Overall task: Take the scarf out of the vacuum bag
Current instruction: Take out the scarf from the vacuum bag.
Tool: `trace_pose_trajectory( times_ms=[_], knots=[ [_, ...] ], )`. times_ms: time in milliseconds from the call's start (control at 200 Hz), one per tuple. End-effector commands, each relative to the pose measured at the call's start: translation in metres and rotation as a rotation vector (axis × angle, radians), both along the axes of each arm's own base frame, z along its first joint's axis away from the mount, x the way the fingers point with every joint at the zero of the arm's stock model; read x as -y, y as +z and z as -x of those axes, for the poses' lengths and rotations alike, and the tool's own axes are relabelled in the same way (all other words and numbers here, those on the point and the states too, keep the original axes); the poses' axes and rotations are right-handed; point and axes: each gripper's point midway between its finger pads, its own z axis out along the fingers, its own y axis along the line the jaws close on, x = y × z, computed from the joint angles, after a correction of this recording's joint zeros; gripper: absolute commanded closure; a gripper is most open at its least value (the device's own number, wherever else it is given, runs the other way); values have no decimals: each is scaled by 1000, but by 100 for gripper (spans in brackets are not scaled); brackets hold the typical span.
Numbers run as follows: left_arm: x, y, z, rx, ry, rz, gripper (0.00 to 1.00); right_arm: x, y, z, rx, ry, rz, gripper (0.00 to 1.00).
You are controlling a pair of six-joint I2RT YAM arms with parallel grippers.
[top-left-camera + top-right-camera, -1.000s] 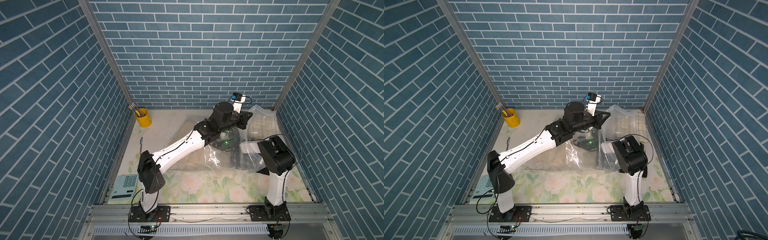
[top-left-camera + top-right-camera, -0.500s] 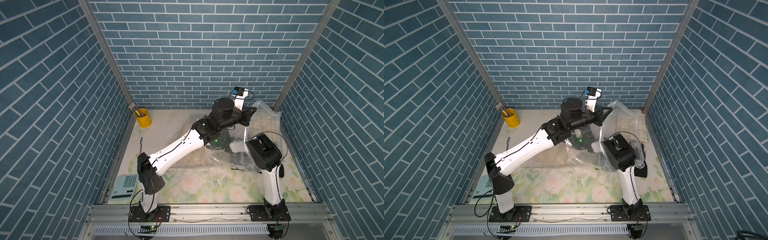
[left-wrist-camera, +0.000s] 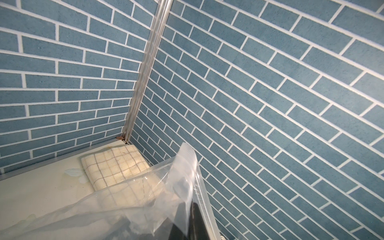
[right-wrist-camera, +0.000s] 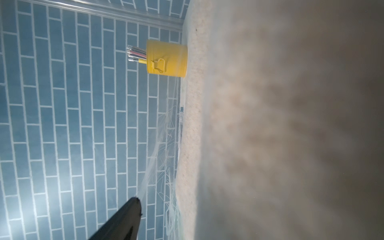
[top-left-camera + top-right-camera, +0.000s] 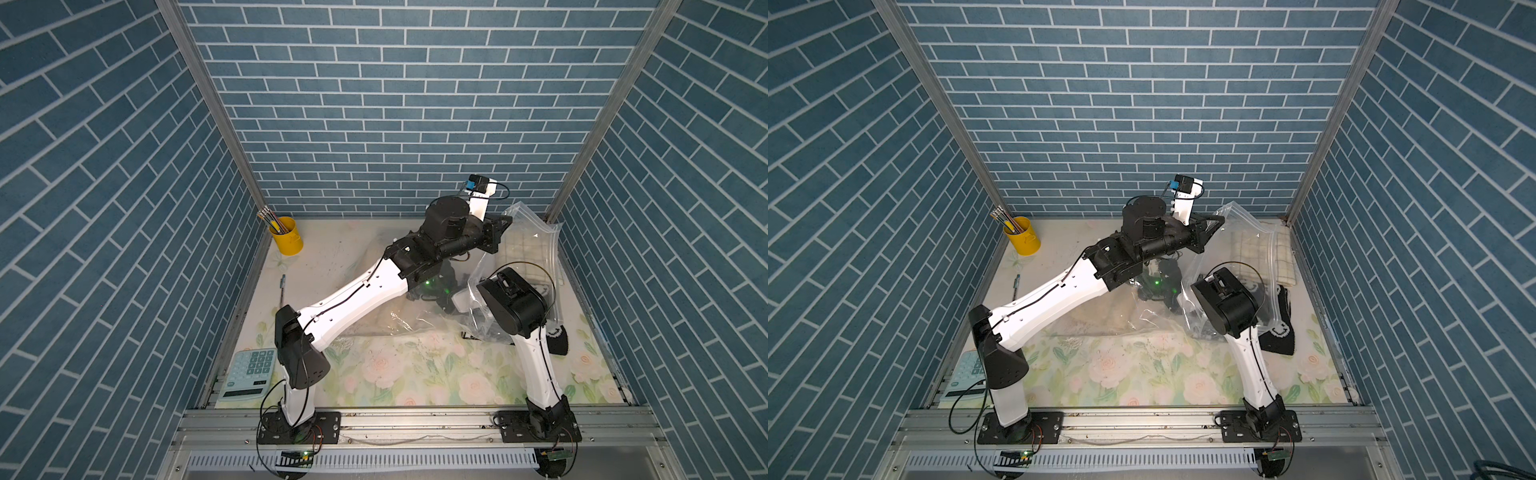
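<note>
**Worktop holdings: bag, contents and surroundings**

- Vacuum bag [image 5: 1241, 226]: clear crinkled plastic on the right half of the worktop [image 5: 332, 257]. Its far edge is lifted off the surface and the rest trails down toward the middle.
- Left fingers [image 3: 197, 224]: closed tight, pinching the bag's raised zip edge.
- Scarf [image 5: 1100, 316]: pale beige and fuzzy, lying flat under the plastic near the worktop's middle. It fills much of the right wrist view [image 4: 270, 124] as a blur.
- Right fingers [image 4: 124, 218]: reaching low beside the scarf. Only one shows, but they stand wide open. In both top views the left arm's forearm passes over them.
- Obstructions: the left arm's forearm crosses above the scarf, and the right arm's raised elbow covers the bag's near side.
- Checked cloth [image 3: 112, 166]: cream with a grey grid, folded in the far right corner, partly seen through the bag.
- Black knit piece [image 5: 1279, 328]: white pattern, just beside the right arm.
- Yellow cup [image 5: 286, 237]: holds pens, far left corner, well apart from the bag.
- Loose pen [image 5: 282, 286]: near the left wall.
- Calculator [image 5: 249, 374]: near left corner.
</note>
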Motion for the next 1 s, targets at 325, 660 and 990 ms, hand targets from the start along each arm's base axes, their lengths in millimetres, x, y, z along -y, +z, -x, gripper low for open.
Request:
trace_pose_trajectory(
  times_ms=[325,660,990],
  knots=[
    [-9,40,12,74,5,75,100,-16,-23,-2,-79,-12,-97,33],
    [-20,38,14,72,32,59,100,-12,-31,9,-90,18,-120,92],
    [-27,25,12,61,63,35,100,-13,-24,11,-38,46,-99,100]
  ],
)
